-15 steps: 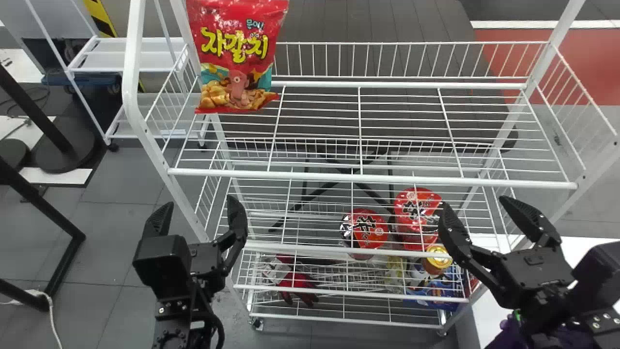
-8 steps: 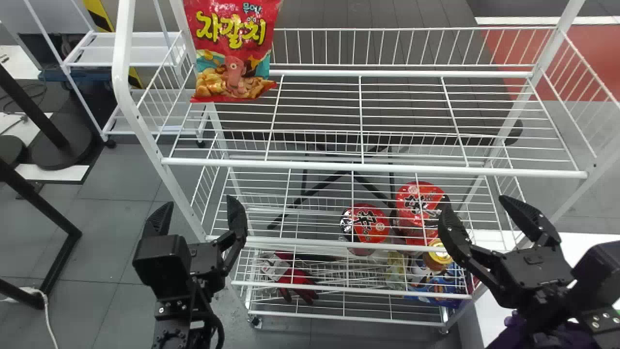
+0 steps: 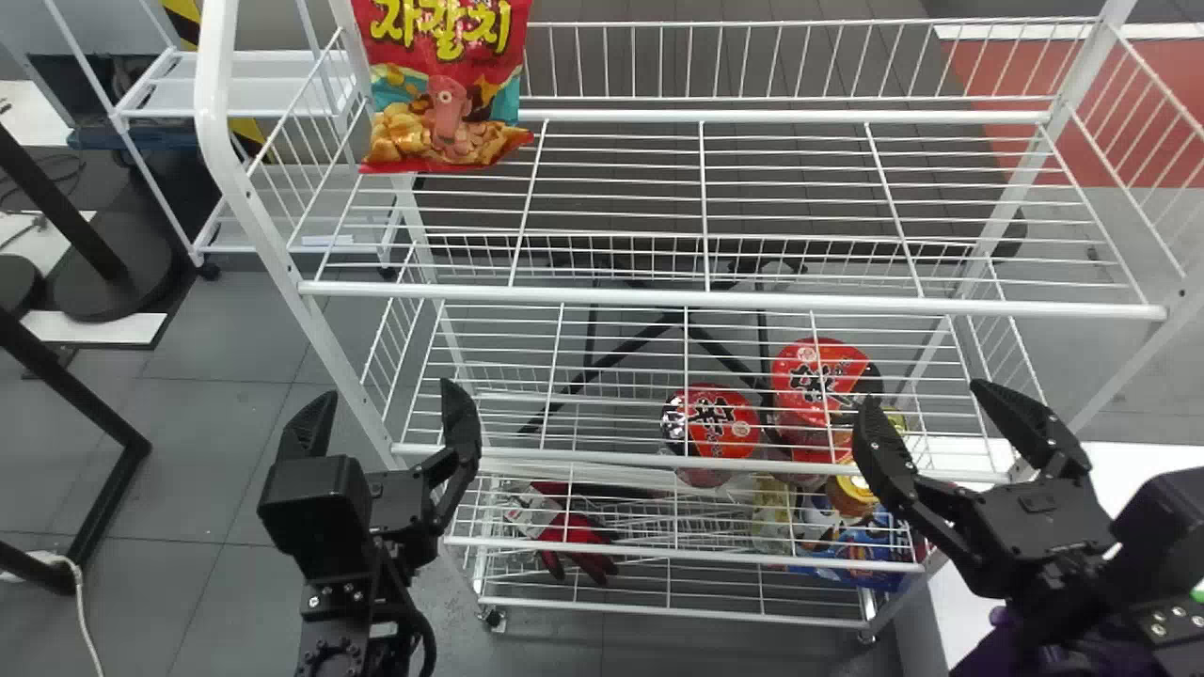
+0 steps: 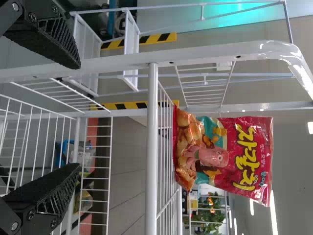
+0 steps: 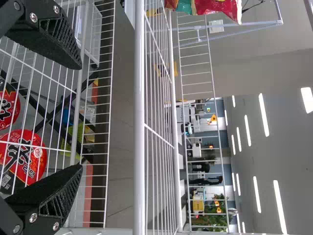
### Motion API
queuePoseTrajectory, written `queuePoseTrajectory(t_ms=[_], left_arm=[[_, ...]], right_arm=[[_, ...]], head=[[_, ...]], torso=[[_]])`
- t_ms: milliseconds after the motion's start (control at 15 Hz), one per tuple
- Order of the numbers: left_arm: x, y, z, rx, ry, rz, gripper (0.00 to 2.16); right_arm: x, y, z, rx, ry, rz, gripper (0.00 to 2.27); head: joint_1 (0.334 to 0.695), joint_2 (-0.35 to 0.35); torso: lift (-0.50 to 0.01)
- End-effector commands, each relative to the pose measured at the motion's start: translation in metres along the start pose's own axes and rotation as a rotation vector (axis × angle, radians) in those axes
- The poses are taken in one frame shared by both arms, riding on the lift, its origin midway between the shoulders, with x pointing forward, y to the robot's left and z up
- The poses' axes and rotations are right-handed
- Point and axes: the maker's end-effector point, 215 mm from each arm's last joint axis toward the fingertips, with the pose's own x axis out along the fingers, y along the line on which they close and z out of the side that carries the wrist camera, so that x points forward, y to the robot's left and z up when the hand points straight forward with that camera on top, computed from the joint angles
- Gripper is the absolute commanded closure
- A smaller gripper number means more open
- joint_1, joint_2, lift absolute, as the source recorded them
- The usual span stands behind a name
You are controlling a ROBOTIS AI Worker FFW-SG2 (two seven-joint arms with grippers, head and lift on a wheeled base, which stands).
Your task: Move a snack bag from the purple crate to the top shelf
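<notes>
Item 1: snack bag (image 3: 447, 94). Qty. 1. Pos.: already on the top shelf (image 3: 734, 301), at its left end. Standing upright, long axis approx. vertical, printed face twd. me.

Item 2: L gripper (image 3: 389, 393). Mine; jaws open, nothing betw. them. Held out before the rack, below the top shelf's level.

Item 3: R gripper (image 3: 924, 395). Also mine; jaws open, empty. Held out at the rack's right side, same rough ht. as L.

Item 4: purple crate (prob.) (image 3: 990, 649). Bit of purple under my R forearm; contents: can't tell.

Item 5: red-topped cups (image 3: 720, 423). Lower in the rack, twd. the right; not part of this job.

Key relation: bag lies ahead of & above my L jaws, slightly inboard, past the shelf's front rail. L arm nearer by far; R is well apart, across the rack. If the bag needs a nudge, L should rise clear of the rail first, or it'd catch.

Status, my est.: placement done, or v. nearly; next is prob. leaving the bag be.

Diffs vs. earlier frames: rack & bag sit higher in head view, rack looms larger; both arms same pos. in view, jaws unchanged. So I've prob. shifted closer, not the bag.
</notes>
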Motion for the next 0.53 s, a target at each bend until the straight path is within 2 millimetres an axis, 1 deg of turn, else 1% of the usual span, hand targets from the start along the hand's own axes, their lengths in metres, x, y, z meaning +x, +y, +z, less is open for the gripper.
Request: queuePoseTrajectory(t_ms=[0, 467], left_arm=[[0.0000, -0.0004, 0.0020, 0.000, -0.004, 0.000, 0.11], [-0.0010, -0.0029, 0.0030, 0.000, -0.004, -0.004, 0.11]], right_arm=[[-0.0008, -0.0005, 0.0024, -0.003, -0.005, 0.000, 0.09], [-0.0024, -0.0018, 0.0022, -0.007, -0.003, -0.001, 0.09]], head=[[0.695, 0.055], [0.695, 0.050]], torso=[[-0.177], [-0.204]])
